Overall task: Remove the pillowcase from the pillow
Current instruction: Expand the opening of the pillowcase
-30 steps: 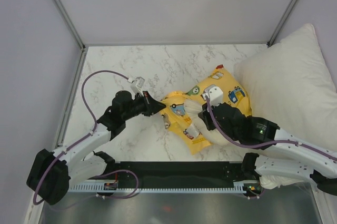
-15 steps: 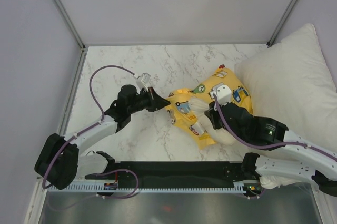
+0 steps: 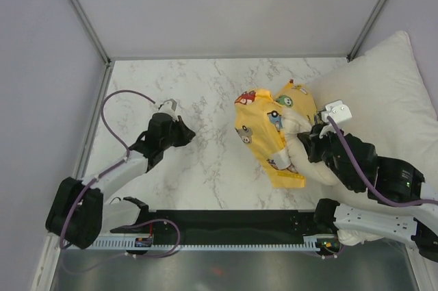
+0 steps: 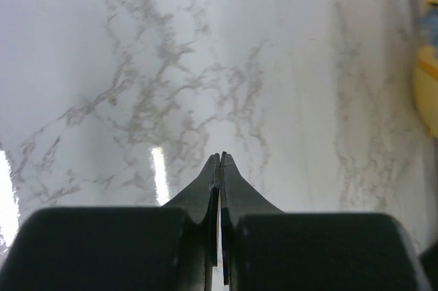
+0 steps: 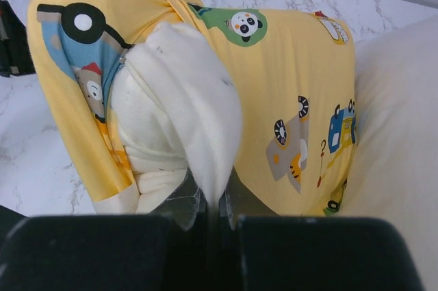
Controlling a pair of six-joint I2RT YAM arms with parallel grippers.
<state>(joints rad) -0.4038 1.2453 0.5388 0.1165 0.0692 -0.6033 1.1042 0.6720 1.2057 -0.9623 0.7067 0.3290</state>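
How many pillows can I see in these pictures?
2. A small cream pillow sticks out of the yellow pillowcase, right of centre. A much larger white pillow lies at the far right, beside the case. No sign of another, though the case hides its inside.

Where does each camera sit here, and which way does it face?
Top external: above and behind, looking down on the table; left arm, right arm show.
Left wrist: faces down at the marble; shut left gripper shows.
Right wrist: faces the pillowcase; right gripper pinches the pillow.
Shared: top and right wrist both show pillowcase, pillow, white pillow.
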